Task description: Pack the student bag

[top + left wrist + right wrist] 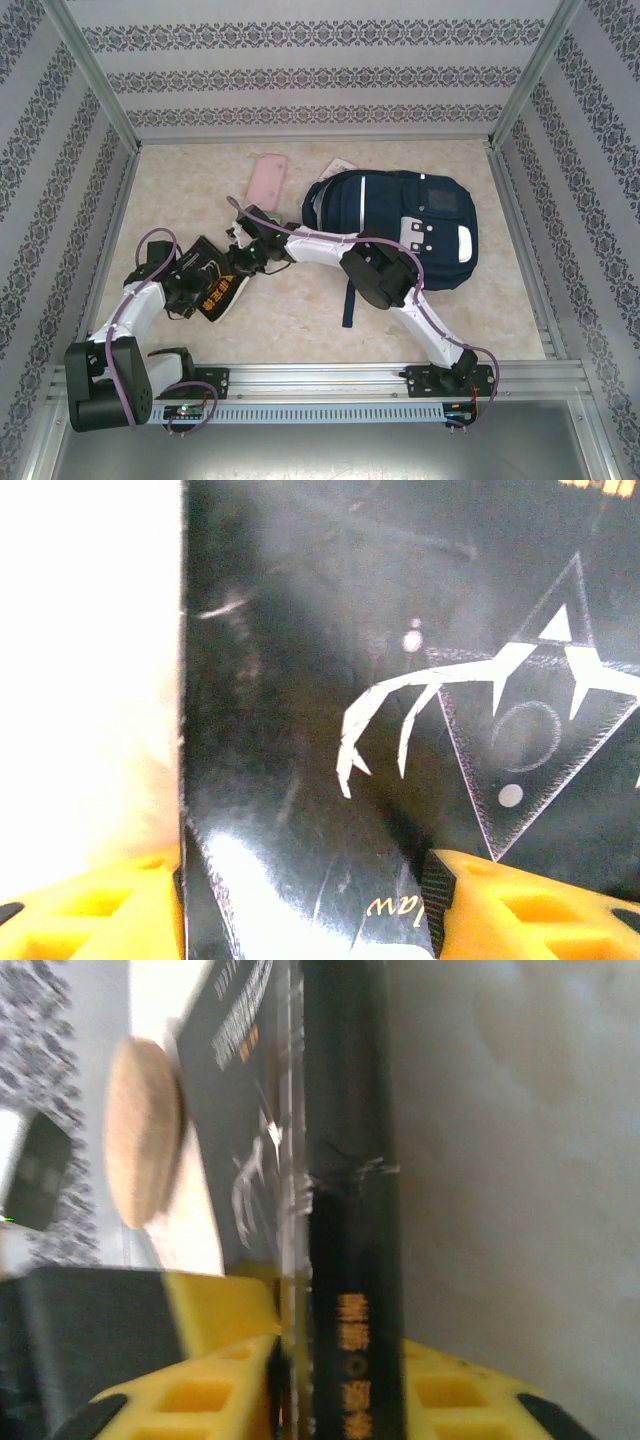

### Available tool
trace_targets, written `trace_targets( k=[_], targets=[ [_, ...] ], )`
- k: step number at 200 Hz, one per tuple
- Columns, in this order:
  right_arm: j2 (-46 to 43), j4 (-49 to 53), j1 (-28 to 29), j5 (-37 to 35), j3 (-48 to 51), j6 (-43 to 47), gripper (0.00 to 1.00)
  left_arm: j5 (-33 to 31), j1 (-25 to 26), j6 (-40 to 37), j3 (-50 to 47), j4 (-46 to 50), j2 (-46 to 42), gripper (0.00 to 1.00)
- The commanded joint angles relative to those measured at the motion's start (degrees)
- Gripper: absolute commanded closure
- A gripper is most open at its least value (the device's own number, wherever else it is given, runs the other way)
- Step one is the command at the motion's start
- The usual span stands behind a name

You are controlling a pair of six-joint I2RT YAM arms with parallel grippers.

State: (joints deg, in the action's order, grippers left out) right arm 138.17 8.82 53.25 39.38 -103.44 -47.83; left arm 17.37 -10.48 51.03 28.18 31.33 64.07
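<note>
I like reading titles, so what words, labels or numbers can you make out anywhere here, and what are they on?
"law": gold script low on the cover of the black book, left wrist view; possibly part of a longer word.
Orange characters on the book's spine, right wrist view: too blurred to read.
White print on its cover, same view: too blurred to read.
Orange print on the book, top view: too small to read.
student bag: no readable text.

We see walls (300,75) on three sides, papered pale grey with bands of dark floral pattern. Metal posts (93,75) stand at the back corners. The worktop (290,330) is beige, marble-look and evenly lit. A slotted aluminium rail (320,380) runs along its near edge.
</note>
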Motion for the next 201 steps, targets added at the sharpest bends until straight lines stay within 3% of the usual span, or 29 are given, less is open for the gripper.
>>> trace_targets(
  k=[1, 37, 95, 121, 159, 201],
  targets=[
    [-2.6, 4.3, 3.0, 1.2, 2.6, 3.9, 0.80, 4.9, 1.2, -0.3, 0.1, -3.0, -1.3, 0.40],
    [-5.9, 1.2, 1.9, 1.7, 4.8, 2.9, 1.00, 5.6, 1.2, -0.8, 1.5, -1.9, -2.3, 0.39],
    [-15.5, -3.5, -3.2, 1.0, 7.9, 0.0, 1.00, 9.3, 1.2, -0.1, 10.3, 0.7, -8.0, 0.24],
    [-20.1, -5.1, -6.4, 0.6, 10.0, -1.5, 1.00, 14.8, 1.2, 3.1, 13.6, -5.8, -7.6, 0.19],
    [-26.6, -9.5, -10.7, -0.2, 13.9, -5.0, 1.00, 22.8, 1.3, 11.9, 14.4, -23.5, -4.8, 0.09],
    [-29.3, -23.3, -14.6, 2.9, 18.1, -16.8, 1.00, 23.9, 4.1, 15.7, 17.0, -34.6, 0.2, 0.06]
  ],
)
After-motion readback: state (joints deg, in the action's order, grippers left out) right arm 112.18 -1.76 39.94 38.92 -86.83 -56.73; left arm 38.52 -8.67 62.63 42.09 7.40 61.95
